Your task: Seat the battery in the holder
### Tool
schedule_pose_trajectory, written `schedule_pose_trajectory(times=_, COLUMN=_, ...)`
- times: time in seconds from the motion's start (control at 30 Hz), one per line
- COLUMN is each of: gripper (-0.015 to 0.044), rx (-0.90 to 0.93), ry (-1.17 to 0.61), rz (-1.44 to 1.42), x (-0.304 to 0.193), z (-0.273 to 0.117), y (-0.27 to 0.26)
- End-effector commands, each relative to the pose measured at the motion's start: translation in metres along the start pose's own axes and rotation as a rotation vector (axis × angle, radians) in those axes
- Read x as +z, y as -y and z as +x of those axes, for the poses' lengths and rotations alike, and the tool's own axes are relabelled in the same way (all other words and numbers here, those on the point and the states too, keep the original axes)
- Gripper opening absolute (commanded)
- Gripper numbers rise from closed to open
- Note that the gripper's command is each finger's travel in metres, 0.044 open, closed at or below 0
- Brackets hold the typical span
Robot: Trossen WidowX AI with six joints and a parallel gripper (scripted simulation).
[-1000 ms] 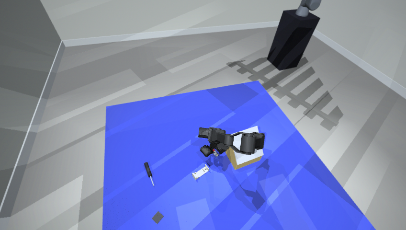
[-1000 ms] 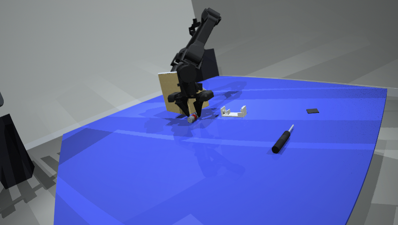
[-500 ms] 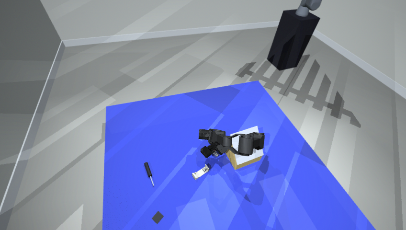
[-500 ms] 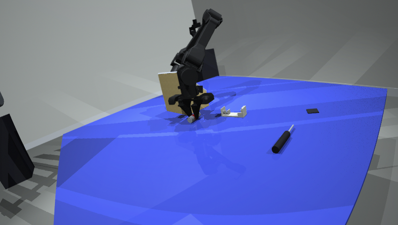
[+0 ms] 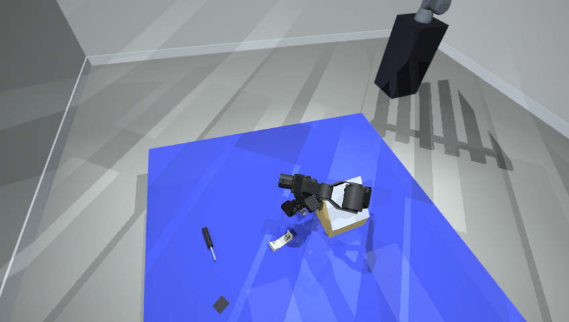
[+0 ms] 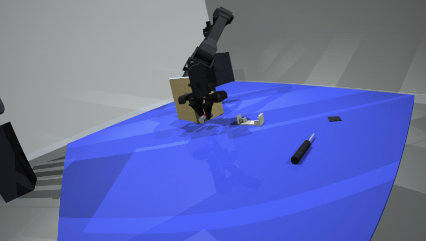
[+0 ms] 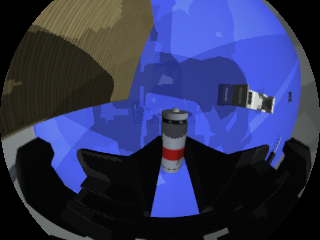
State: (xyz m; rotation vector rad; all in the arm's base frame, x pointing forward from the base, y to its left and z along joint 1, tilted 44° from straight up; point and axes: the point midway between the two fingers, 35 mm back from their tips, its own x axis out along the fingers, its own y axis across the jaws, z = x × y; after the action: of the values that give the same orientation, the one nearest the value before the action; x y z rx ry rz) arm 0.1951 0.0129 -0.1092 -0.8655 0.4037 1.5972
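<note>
1. Grasping the battery (image 7: 174,142), the gripper (image 6: 204,114) points down at the blue surface (image 6: 209,178), its fingers clenched on the battery's sides at the red band.
2. The battery lies low at the surface, just in front of the cardboard box (image 6: 182,98).
3. The holder (image 6: 250,120) sits near the gripper, to one side and apart from it, with no battery inside.
4. The screwdriver (image 6: 300,150) lies farther beyond the holder.

Bright, streaked light crosses my blue mat (image 5: 223,191); hard slatted shadows fall beside the black stand (image 5: 408,56). My wrist view bulges, its corners black.
</note>
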Motion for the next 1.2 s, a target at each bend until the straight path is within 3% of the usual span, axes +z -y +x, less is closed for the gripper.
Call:
schedule_pose_trajectory(times=0.0, gripper=0.008, rx=-0.002, ry=-0.005, rz=-0.007, x=0.0, z=-0.017, y=0.0)
schedule_pose_trajectory(times=0.27, gripper=0.008, rx=-0.011, ry=-0.056, rz=0.121, x=-0.011, z=-0.025, y=0.021)
schedule_pose_trajectory(times=1.17, gripper=0.008, rx=-0.041, ry=-0.04, rz=1.167, x=0.024, z=-0.041, y=0.119)
